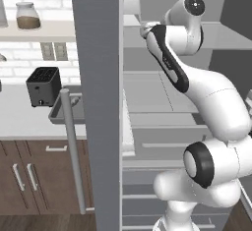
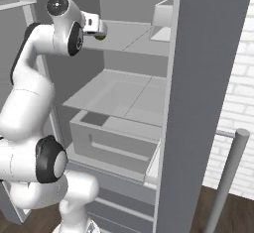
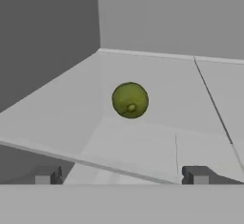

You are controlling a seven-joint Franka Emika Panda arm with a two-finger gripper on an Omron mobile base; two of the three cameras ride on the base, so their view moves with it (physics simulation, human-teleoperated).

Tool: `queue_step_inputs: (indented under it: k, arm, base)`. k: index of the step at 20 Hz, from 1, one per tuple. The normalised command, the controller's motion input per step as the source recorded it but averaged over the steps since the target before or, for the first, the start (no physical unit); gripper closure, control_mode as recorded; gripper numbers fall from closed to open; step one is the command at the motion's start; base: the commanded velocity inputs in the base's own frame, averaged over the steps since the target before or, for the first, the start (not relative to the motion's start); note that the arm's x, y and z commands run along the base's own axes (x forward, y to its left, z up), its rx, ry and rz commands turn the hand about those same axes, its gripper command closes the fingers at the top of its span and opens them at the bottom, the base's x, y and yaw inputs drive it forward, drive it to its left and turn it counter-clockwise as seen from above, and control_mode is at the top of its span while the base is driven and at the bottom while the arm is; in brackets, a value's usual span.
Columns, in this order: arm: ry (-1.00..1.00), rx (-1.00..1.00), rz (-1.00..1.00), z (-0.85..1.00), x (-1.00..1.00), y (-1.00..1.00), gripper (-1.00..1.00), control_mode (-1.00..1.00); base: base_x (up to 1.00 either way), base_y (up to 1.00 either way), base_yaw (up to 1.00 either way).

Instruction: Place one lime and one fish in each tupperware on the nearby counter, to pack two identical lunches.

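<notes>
Green lime (image 3: 130,100) sits on a fridge shelf (image 3: 157,142) straight ahead of the gripper (image 3: 121,175), centred between its spread, empty fingers and not yet touched. Being round, it could roll deeper toward the back wall if a finger nudges it before both close.

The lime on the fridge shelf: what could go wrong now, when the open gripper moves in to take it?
1. The lime is round and lies free on the smooth shelf; a finger of the open gripper may push it, so it could roll toward the back corner.
2. The shelf's front edge lies between gripper and lime; a low approach could hit it.
</notes>
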Motion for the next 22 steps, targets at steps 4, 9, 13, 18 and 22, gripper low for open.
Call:
queue_step_inputs:
  k: [4,9,13,18,22]
  arm:
    - [0.01,0.00,0.00,-0.08,0.83,0.00,-1.00,-1.00]
    - [0.01,0.00,0.00,-0.01,0.56,0.00,-1.00,-1.00]
    - [0.02,0.00,0.00,-0.04,0.56,0.00,-1.00,-1.00]
    - [0.06,0.00,0.00,-0.13,0.28,0.00,-1.00,-1.00]
    - [0.06,0.00,0.00,-0.13,0.01,0.00,-1.00,-1.00]
  base:
    - [0.00,0.00,0.00]
    - [0.00,0.00,0.00]
    - [0.00,0.00,0.00]
    - [0.00,0.00,0.00]
    - [0.00,0.00,0.00]
